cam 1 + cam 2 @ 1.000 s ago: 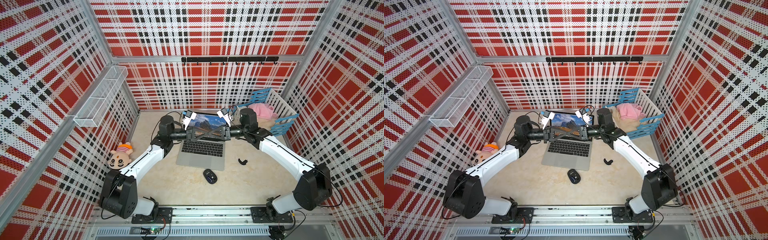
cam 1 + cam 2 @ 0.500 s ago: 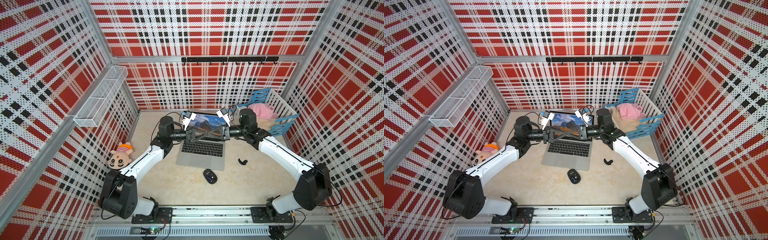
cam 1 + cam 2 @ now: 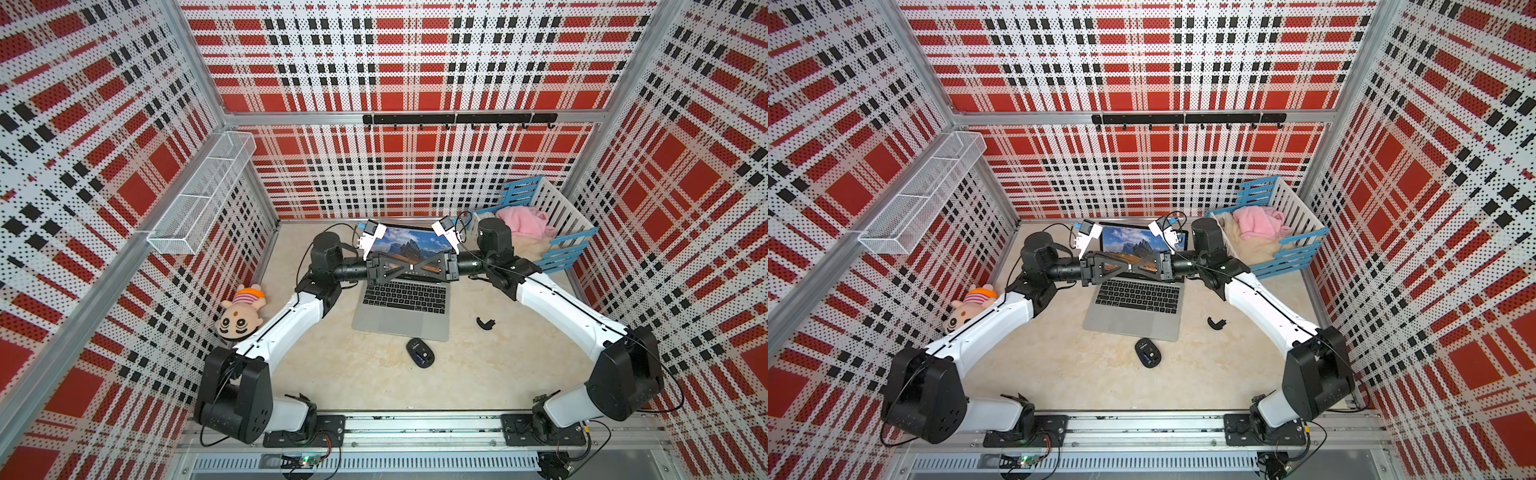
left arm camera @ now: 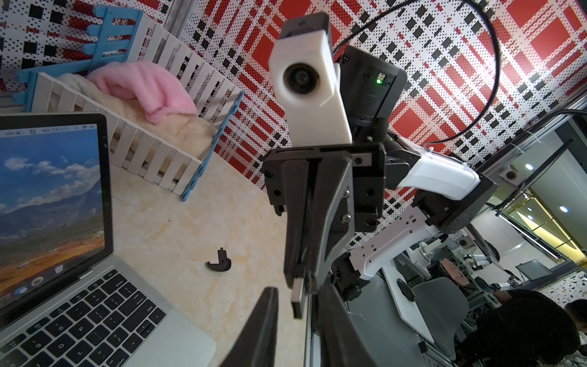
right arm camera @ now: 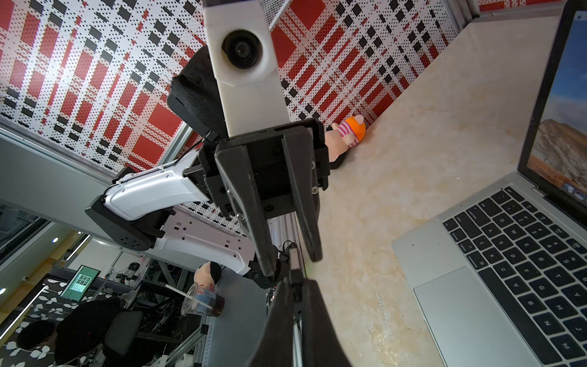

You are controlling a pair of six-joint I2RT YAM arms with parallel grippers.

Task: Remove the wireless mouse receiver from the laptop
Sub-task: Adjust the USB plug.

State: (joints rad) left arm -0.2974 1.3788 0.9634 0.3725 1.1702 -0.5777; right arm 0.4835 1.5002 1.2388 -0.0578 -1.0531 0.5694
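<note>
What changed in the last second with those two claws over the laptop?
The left gripper opened its jaws, letting go of the wireless mouse receiver; the right gripper is shut on it. The left gripper drew back a little; the laptop and the mouse stayed put.

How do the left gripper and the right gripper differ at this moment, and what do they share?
The right gripper is shut on the receiver; the left gripper is open, its fingers apart on either side of the metal plug. The right gripper reaches in from the crib side, the left gripper from the doll side. Both are black, lie level and meet tip to tip above the laptop.
</note>
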